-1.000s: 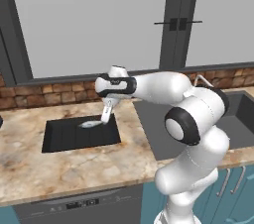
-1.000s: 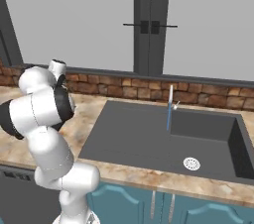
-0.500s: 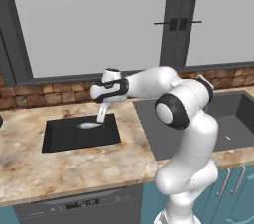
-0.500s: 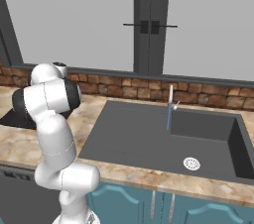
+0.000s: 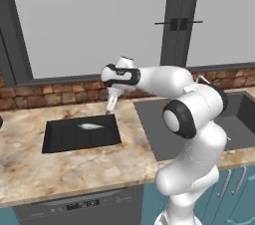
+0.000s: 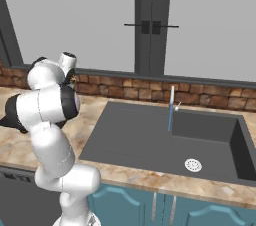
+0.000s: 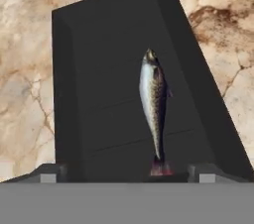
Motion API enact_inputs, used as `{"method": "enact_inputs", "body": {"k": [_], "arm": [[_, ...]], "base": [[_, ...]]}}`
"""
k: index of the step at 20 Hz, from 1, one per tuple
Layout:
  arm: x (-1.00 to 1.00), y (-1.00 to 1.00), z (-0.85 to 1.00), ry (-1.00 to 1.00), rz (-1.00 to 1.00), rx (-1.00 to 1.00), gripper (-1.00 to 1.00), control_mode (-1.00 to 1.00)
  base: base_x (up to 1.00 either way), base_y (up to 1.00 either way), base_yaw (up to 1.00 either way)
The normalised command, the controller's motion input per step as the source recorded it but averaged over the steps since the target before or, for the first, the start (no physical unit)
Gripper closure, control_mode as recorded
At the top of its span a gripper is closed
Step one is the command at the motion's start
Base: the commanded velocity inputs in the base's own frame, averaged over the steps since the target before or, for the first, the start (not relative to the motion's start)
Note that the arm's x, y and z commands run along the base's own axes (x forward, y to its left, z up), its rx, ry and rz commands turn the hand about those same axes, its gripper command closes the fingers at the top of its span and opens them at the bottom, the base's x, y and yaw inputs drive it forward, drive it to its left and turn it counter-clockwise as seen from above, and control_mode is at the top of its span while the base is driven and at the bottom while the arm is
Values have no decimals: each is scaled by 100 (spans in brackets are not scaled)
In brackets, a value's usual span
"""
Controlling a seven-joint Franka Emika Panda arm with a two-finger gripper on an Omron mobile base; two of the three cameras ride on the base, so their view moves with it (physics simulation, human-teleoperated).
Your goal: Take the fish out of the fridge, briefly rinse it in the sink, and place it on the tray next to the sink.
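Observation:
The fish (image 5: 90, 126), slender and silvery with a speckled back, lies flat in the black tray (image 5: 55, 139) on the counter left of the sink (image 5: 149, 124). My gripper (image 5: 109, 107) hangs just above the tray's back right corner, open and holding nothing. In the hand view the fish (image 7: 154, 104) stretches along the tray floor (image 7: 99, 94), its tail toward my gripper (image 7: 126, 174). The fingertips (image 7: 49, 173) stand wide apart above it. The fridge is out of view.
The dark grey sink (image 6: 145, 135) has a thin faucet (image 6: 170, 110) at its back and a round drain (image 6: 192, 165). A brick backsplash (image 5: 60, 92) and large windows run behind the marbled counter (image 5: 60, 174). Teal cabinets sit below.
The gripper has opened and let go of the fish, which now lies on the tray. The hand has risen a little and drawn back toward the tray's right corner.

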Motion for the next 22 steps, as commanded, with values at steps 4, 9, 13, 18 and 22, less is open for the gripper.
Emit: {"method": "enact_inputs", "body": {"k": [4, 9, 13, 18, 22], "arm": [[-100, -97, 98, -22, 0, 25, -100, -100], [-100, -79, 70, -21, 0, 25, -100, -100], [-100, -53, 43, -27, 0, 22, -100, -100], [-100, 37, 1, -16, 4, 5, -100, -100], [-100, 100, -19, -8, 4, 0, -100, -100]], "base": [[0, 0, 0], [0, 0, 0], [0, 0, 0], [0, 0, 0], [0, 0, 0]]}}
